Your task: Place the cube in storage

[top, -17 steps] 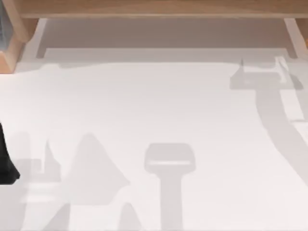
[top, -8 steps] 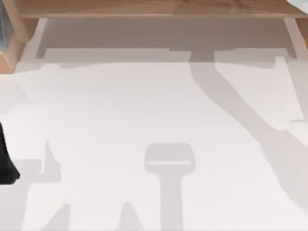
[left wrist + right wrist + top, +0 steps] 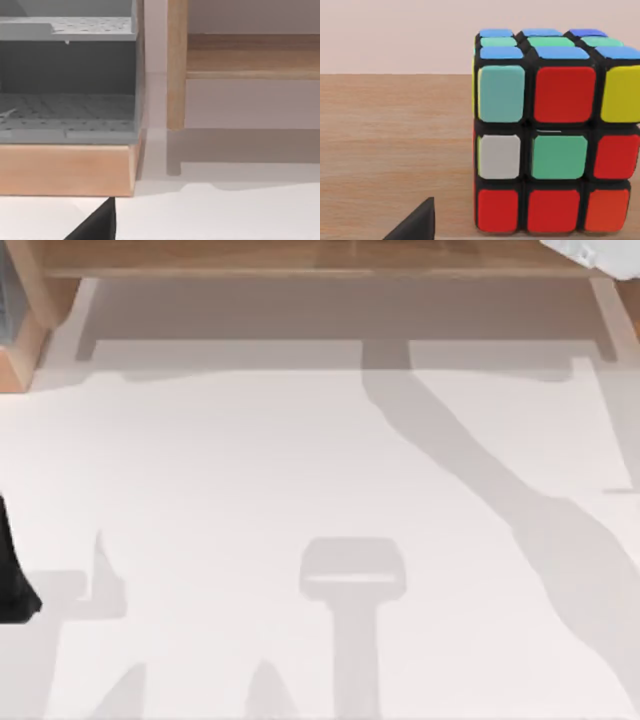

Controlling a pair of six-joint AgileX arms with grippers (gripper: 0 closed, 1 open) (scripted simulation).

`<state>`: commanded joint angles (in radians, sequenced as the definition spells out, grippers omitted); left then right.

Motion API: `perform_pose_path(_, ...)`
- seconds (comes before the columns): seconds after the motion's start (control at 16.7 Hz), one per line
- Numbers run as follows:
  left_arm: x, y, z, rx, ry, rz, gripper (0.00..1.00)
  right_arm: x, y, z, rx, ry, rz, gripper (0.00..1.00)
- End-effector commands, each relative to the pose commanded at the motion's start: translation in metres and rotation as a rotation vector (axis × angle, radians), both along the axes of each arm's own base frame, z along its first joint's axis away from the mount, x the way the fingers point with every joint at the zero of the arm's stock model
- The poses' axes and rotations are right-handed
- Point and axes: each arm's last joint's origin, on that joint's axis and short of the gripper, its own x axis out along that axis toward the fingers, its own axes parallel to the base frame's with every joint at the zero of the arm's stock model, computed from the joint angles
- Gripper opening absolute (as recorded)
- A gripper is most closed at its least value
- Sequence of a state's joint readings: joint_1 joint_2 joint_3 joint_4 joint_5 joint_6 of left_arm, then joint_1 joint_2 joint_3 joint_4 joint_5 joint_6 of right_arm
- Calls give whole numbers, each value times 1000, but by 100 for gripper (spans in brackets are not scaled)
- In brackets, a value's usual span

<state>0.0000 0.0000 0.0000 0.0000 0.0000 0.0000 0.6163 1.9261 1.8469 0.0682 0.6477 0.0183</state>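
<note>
At the left edge of the white tabletop, the left arm sits parked, a dark sliver of it at the margin; its wrist camera faces a grey perforated storage bin set in a pale wooden frame. Whether the left tool is wide or narrow cannot be told.

Across the middle, the change of the past second shows in shadow: the right arm's long grey shadow now runs from the tabletop's right side up toward the centre of the light wooden shelf along the far edge, where a second ago it lay close to the right corner. A pale part of the right arm has come into the top-right corner.

At right, the wrist camera looks close-on at a multicoloured puzzle cube with black edges, standing upright on the wooden shelf surface. One dark fingertip shows near the cube, apart from it; the right tool's spread cannot be told. By this evidence the arm is closing on the cube, with grasp and transfer to the bin yet to come.
</note>
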Motion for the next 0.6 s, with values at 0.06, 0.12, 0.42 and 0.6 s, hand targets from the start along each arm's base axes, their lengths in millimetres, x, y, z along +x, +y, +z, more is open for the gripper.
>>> perform_pose_path(0.06,0,0,0,0,0,0,100,0,0,0,0,0,0,100)
perform_pose_path(0.12,0,0,0,0,0,0,100,0,-2,0,-1,1,-3,100)
perform_pose_path(0.42,0,0,0,0,0,0,100,21,2,-1,-3,4,0,100)
perform_pose_path(0.6,0,0,0,0,0,0,100,42,2,3,3,-5,0,100)
